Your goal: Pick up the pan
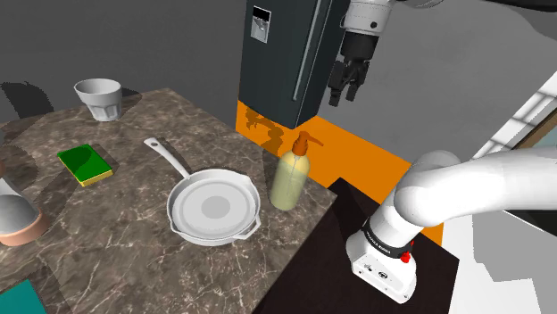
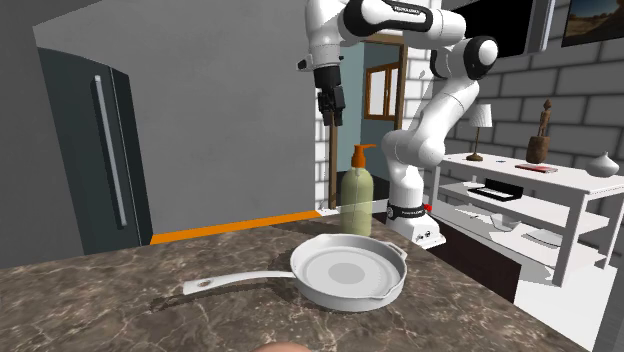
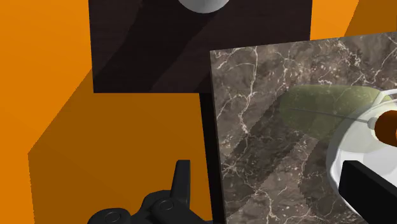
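Observation:
The pan (image 1: 214, 210) is pale grey-white with a long handle and lies flat on the marble counter (image 1: 107, 232), near its corner. In the second exterior view the pan (image 2: 348, 272) has its handle pointing toward that view's left. My gripper (image 1: 344, 89) hangs high in the air off the counter's edge, well away from the pan and touching nothing. The second exterior view has the gripper (image 2: 335, 112) above and behind the soap bottle. In the wrist view the gripper (image 3: 267, 172) is open, its fingers wide apart, and part of the pan (image 3: 356, 143) lies by one finger.
A yellowish soap bottle (image 1: 290, 174) with an orange pump stands right beside the pan at the counter's edge. A green sponge (image 1: 86, 164) and a white cup (image 1: 98, 96) sit farther back. A dark fridge (image 1: 286, 53) rises behind. My stand (image 1: 384, 259) is off the counter's corner.

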